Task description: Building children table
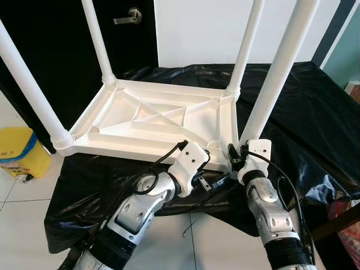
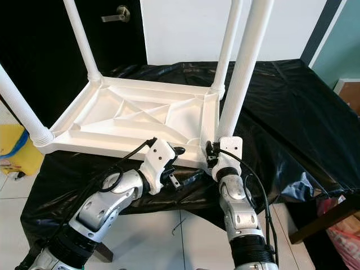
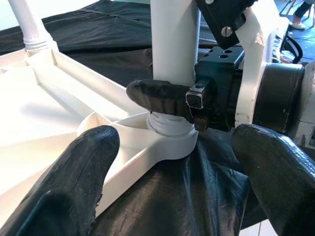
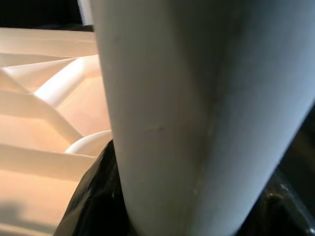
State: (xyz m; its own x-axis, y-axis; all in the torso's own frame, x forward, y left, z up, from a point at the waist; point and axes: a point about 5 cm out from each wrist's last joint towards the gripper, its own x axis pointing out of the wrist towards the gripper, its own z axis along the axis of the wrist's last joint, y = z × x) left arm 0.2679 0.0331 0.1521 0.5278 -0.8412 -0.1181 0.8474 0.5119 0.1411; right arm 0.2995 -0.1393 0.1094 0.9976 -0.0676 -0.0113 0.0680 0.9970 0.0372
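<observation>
A white plastic children's table (image 1: 152, 121) lies upside down on a black-covered surface, all of its legs pointing up. My right gripper (image 1: 238, 153) is shut on the base of the near-right leg (image 1: 275, 84), just above the corner socket. In the left wrist view one of its black fingers (image 3: 162, 96) wraps around that leg (image 3: 174, 39). The leg (image 4: 197, 113) looms close in the right wrist view. My left gripper (image 1: 218, 171) is open at the same corner, its fingers (image 3: 83, 167) spread wide to either side of the socket and touching nothing.
The black sheet (image 1: 304, 107) drapes over the support and hangs off the front. On the tiled floor to the left stands a yellow bin (image 1: 17, 152). A dark door with a lever handle (image 1: 128, 17) is behind. A wooden edge and a bag (image 1: 346, 225) sit at the lower right.
</observation>
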